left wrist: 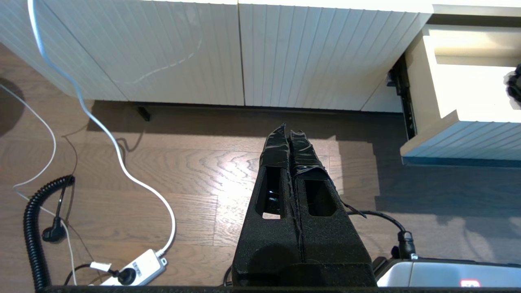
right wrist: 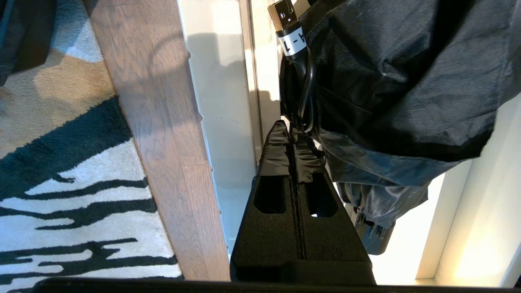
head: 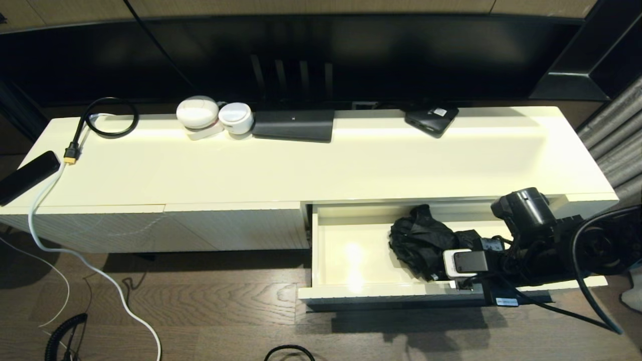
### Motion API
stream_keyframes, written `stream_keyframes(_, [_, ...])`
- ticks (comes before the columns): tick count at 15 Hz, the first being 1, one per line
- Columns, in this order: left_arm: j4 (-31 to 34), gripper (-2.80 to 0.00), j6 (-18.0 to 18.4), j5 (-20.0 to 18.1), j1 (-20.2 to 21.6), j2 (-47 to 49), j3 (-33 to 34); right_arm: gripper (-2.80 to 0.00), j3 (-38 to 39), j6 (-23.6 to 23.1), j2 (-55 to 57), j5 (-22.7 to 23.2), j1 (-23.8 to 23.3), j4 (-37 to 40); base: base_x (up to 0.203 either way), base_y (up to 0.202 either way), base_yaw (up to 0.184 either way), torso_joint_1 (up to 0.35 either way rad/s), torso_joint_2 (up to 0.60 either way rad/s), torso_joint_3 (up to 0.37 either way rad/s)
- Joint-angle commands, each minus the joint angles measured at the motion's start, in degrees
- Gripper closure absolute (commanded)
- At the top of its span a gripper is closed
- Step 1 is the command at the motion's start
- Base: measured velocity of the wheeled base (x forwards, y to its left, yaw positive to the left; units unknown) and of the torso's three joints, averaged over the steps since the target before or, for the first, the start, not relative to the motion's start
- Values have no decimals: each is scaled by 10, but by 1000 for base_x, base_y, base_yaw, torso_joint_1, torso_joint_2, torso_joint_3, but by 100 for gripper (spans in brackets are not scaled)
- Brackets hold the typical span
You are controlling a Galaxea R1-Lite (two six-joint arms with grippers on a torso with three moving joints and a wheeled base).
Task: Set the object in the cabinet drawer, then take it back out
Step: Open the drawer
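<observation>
A coiled black cord (head: pixel 64 333) and a white cable (head: pixel 90 265) are seen on the brown wood-grain floor (head: pixel 210 311) at far left, below a long, glossy cream cabinet top (head: pixel 321 160). On that top, from the left, lie a black remote (head: pixel 27 175), a looped black cable (head: pixel 108 118), two rounded white devices (head: pixel 213 118), a flat black box (head: pixel 293 125) and a small black gadget (head: pixel 431 120). Vertically ribbed cream panels (head: pixel 150 225) form the cabinet front. To their right the cabinet drawer (head: pixel 346 255) is pulled out, its smooth interior catching the light. A crumpled black cloth bag (head: pixel 419 240) rests inside it, with the right hand (right wrist: pixel 291 134) reaching in from the right.

Only the right wrist view shows that hand's taped tips pressed together on a thin black cable (right wrist: pixel 305 89) beside the bag, plus a black-and-white patterned rug (right wrist: pixel 61 183). Only the left wrist view shows the left hand (left wrist: pixel 290 132), closed and empty above the floor, and a white power strip (left wrist: pixel 134 270).
</observation>
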Motion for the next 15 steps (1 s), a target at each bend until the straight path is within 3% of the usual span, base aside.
stream_keyframes(1, [0, 0, -1, 0, 1, 0, 0, 0, 16, -4, -6, 1, 0, 3, 0, 0, 0, 0, 0, 0])
stream_keyframes(10, [0, 0, -1, 0, 0, 0, 0, 0, 31, -4, -10, 0, 1, -26, 0, 0, 0, 0, 0, 0])
stream_keyframes(15, [0, 0, -1, 0, 1, 0, 0, 0, 6, 1, -78, -1, 0, -9, 0, 0, 0, 0, 0, 0])
